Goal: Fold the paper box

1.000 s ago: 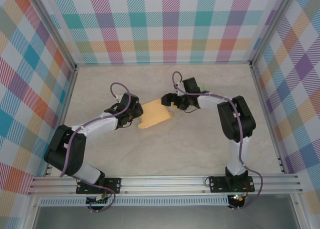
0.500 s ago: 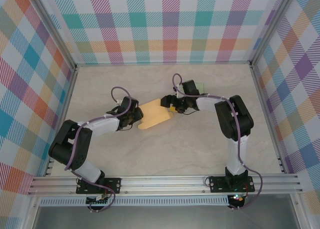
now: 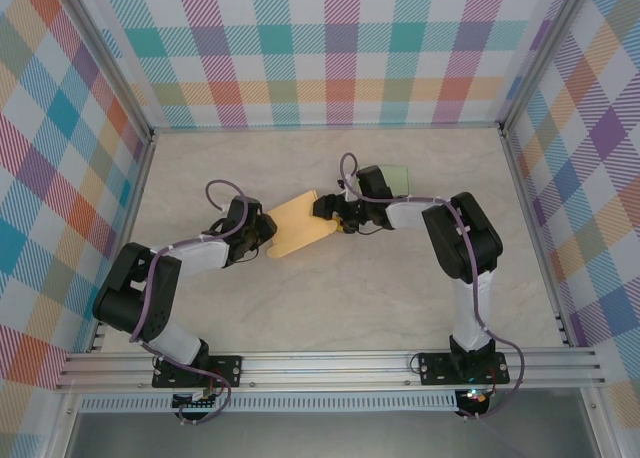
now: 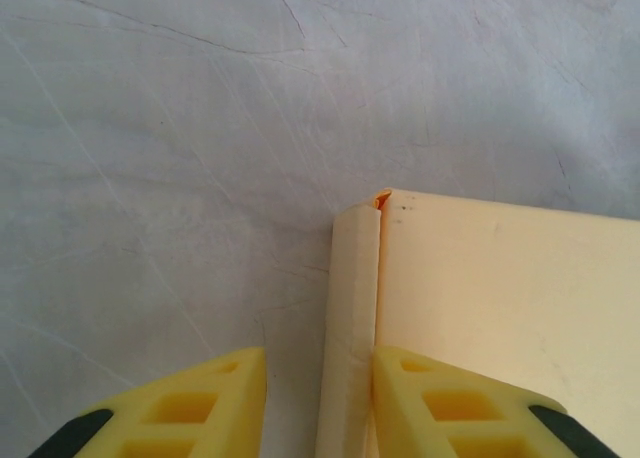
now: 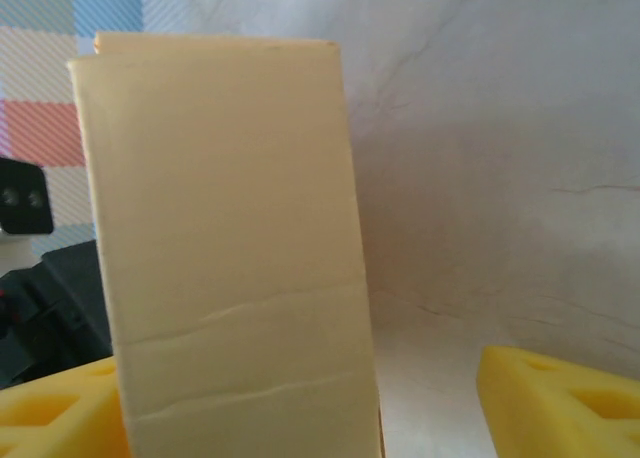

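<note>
Marbled pale table (image 3: 400, 288), enclosed on 3 sides by plaid walls (image 3: 340, 58), carrying the cream paper box (image 3: 298, 233) near its middle, lying flat and turned at a slant between the 2 arms. Reaching in from the left along the surface: left gripper (image 3: 262, 234), meeting the box's left edge. Seen from the left wrist, straddling a narrow folded flap (image 4: 352, 318) along that edge, with the 2 yellow fingers (image 4: 190, 403) set narrowly apart; right-hand finger touching the flap, left-hand finger standing just clear of it, so not clamping it. Reaching in from the right: right gripper (image 3: 325, 210), meeting the box's upper right corner. Seen from the right wrist, jaws standing wide around a long cream panel (image 5: 220, 228) running away from the camera; one finger pressing against the panel's left side, the other finger (image 5: 560, 393) staying well apart from it across bare table. Showing 2 faint creases crossing the panel near the fingers. Lying on the table just behind the right wrist: a pale green flat piece (image 3: 398, 178), apart from the box.
</note>
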